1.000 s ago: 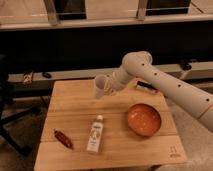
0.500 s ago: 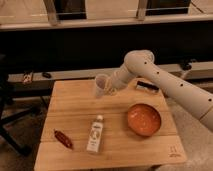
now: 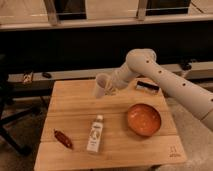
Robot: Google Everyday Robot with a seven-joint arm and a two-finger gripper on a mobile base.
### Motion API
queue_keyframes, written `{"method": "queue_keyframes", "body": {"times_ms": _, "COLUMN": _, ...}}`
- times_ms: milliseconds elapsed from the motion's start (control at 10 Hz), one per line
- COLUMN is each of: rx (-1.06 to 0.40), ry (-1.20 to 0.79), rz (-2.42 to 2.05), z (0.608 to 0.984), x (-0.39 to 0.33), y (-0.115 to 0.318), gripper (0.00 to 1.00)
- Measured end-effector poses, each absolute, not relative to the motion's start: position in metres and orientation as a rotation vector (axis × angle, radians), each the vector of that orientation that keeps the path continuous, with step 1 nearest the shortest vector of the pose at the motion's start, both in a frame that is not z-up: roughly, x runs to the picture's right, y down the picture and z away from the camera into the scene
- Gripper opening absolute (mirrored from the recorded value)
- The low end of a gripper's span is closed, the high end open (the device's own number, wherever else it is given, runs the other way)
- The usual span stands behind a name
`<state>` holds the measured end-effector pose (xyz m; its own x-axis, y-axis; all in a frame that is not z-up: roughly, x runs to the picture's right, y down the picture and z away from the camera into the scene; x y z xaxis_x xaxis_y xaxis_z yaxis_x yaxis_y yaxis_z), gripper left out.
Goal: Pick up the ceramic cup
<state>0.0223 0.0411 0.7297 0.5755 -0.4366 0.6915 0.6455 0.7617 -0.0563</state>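
The ceramic cup is a small pale tumbler near the back middle of the wooden table. It is tilted, and its base is well above the tabletop. My gripper is at the cup's right side and shut on it. The white arm reaches in from the right.
A wide orange bowl stands at the right of the table. A white bottle lies on its side at the front middle, and a red pepper-like thing lies at the front left. A small dark object lies behind the bowl.
The cup has risen slightly and tipped in my gripper, shifting a little to the right. The other things have not moved.
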Motion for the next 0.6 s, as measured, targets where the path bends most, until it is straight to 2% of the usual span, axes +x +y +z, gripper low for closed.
{"method": "queue_keyframes", "body": {"times_ms": 600, "rx": -0.319, "ry": -0.718, "rz": -0.648, "z": 0.7189, "x": 0.0267, "y": 0.0369, "gripper": 0.04}}
